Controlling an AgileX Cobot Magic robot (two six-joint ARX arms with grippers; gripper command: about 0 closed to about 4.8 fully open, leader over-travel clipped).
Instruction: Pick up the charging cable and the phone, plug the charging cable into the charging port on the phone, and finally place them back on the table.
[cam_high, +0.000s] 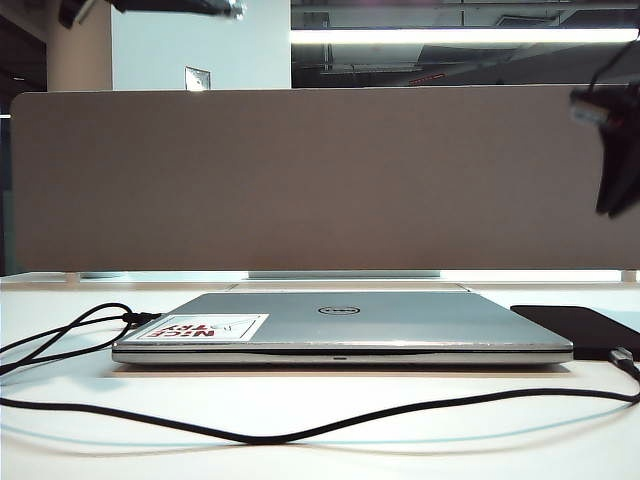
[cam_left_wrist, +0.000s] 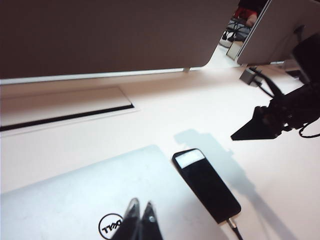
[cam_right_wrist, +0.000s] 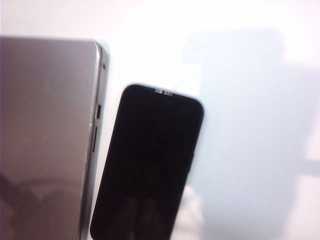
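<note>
One white table (cam_high: 320, 440) is seen bearing everything, with a brown-grey divider panel (cam_high: 320, 180) raised behind it. Centred on it, a closed silver laptop (cam_high: 340, 325) is laid flat. Just beside the laptop's right edge, the phone (cam_left_wrist: 206, 184) is laid flat on the table, its long axis set roughly parallel to that edge. The charging cable (cam_high: 300, 432) is trailed across the table's front, its plug seated in the phone's near end. The left gripper (cam_left_wrist: 141, 222) is held above the laptop lid, fingers pressed together. The right gripper (cam_left_wrist: 260, 127) is raised clear above the phone, holding nothing; its fingers are nearly closed.
</note>
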